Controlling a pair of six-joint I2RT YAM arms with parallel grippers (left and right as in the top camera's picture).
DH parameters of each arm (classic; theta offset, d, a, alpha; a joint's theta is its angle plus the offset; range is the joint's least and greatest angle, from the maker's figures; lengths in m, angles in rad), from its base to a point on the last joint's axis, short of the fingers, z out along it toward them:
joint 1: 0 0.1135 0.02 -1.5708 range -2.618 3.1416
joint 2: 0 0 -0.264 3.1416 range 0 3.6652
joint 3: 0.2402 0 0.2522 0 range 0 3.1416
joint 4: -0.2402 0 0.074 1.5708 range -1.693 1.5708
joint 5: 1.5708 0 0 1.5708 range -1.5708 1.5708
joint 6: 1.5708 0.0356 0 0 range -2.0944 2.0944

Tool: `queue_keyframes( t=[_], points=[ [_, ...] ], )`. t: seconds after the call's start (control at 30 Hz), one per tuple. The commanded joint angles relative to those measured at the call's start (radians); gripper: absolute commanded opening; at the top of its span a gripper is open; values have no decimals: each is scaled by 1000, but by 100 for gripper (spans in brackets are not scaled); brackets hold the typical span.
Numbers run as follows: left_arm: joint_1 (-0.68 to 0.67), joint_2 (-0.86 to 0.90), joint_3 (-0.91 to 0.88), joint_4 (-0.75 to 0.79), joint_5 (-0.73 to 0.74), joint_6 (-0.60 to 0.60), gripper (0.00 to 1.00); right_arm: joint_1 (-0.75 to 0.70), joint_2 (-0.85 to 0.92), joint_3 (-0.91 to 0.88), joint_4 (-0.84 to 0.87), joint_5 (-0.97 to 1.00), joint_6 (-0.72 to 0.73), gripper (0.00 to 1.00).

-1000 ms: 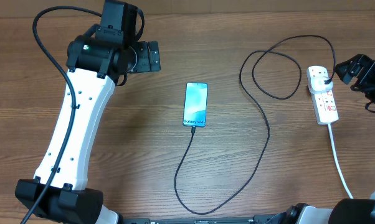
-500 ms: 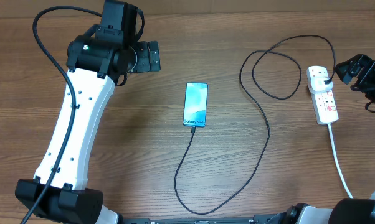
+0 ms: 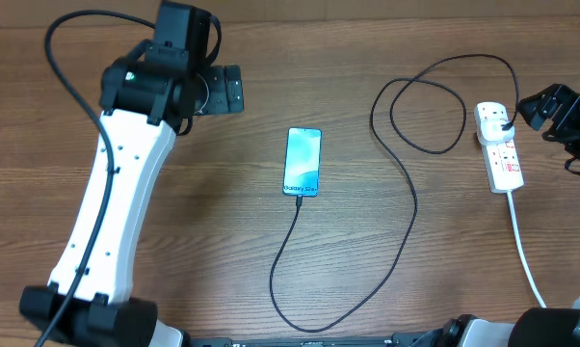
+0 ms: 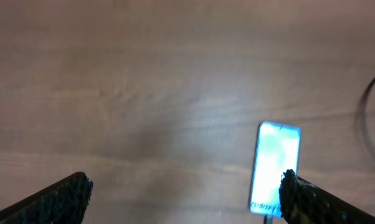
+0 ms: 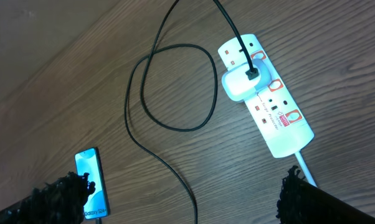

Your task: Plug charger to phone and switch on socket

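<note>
Overhead: thin black charger cable (image 3: 406, 222) runs from blue-lit slim phone (image 3: 303, 161) to white power strip (image 3: 500, 149), so my left gripper (image 4: 184, 185) and right gripper (image 5: 184, 186) stand spread, empty.

The phone (image 3: 303, 161) lies at the centre of the table (image 3: 213, 241). The charger (image 3: 415, 207) leaves the phone's 6 o'clock end, swings round toward 2 o'clock in a loop, and ends plugged into the socket (image 3: 499, 146), which lies at 3 o'clock.
</note>
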Motion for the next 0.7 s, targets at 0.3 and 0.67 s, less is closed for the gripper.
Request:
queue_keyframes(
  t=[0.3, 0.67],
  points=[
    [2, -287, -320, 330, -19, 17, 100, 4, -3, 14, 2, 3, 2, 100],
    [2, -589, -825, 851, 46, 13, 100, 4, -3, 14, 2, 3, 2, 100]
  ],
)
